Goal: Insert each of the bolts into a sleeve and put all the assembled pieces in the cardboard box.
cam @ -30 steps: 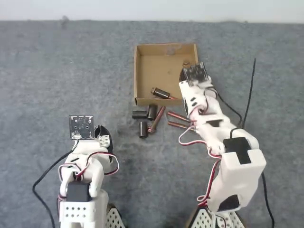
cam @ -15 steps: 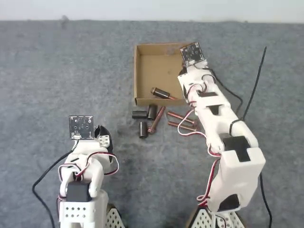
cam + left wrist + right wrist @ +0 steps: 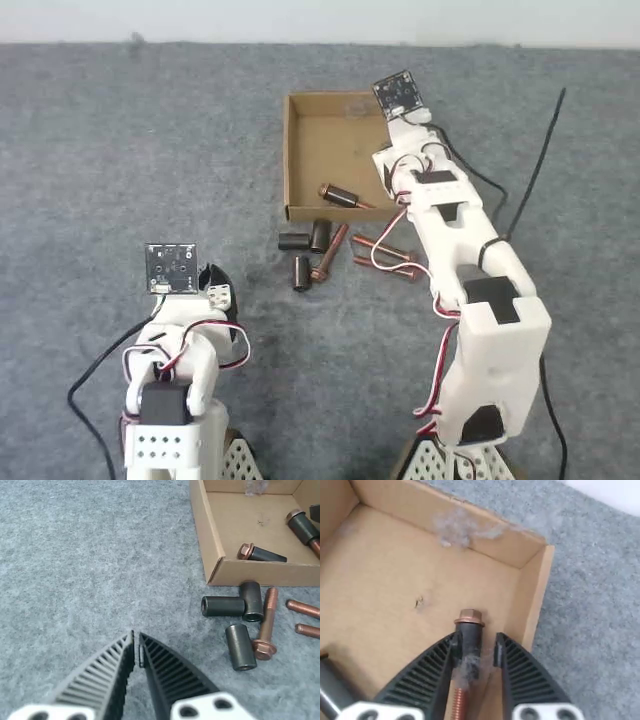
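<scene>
Looking at the right arm stretched far over the right side of the cardboard box [image 3: 287, 150], right pincer [image 3: 476, 639] slightly parted around a sleeved bolt [image 3: 469, 630] lying on the box floor near the far right corner, not squeezing it. Got the left arm folded back at near left, left pincer [image 3: 136, 636] closed tight on nothing above the grey carpeted desk [image 3: 150, 130]. Also a second sleeved bolt [image 3: 340, 195] inside by the near wall, plus loose sleeves [image 3: 294, 241] and bolts [image 3: 330, 250] just outside it.
</scene>
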Robot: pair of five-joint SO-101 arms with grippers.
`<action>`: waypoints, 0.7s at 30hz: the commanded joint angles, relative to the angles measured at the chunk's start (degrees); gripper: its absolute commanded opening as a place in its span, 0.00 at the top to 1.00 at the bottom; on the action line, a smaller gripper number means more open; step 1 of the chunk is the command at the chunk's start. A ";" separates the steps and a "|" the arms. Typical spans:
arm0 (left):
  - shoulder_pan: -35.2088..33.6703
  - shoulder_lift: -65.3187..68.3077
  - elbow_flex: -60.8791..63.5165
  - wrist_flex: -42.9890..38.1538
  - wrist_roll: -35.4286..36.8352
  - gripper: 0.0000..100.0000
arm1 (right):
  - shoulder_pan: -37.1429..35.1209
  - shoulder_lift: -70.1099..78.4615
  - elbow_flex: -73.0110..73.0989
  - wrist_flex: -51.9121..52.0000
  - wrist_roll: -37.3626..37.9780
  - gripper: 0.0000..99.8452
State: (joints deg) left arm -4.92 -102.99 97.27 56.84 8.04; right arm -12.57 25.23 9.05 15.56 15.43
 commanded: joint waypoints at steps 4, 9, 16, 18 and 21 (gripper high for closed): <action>-0.35 1.05 -0.66 0.09 -0.53 0.99 | -0.75 -5.85 -2.81 1.80 0.44 0.95; -0.35 1.05 -0.66 0.09 -0.53 0.99 | -0.75 -9.80 -2.81 9.98 0.44 0.95; -0.35 1.05 -0.66 0.09 -0.53 0.99 | -0.75 -15.25 -2.81 26.15 0.35 0.95; -0.35 1.05 -0.66 0.09 -0.53 0.99 | -0.84 -16.57 -2.81 30.64 0.35 0.95; -0.35 1.05 -0.66 0.09 -0.53 0.99 | -1.45 -19.03 -2.90 37.41 0.26 0.95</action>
State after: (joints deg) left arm -4.92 -102.99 97.27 56.84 8.04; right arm -12.66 12.22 8.97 47.38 15.43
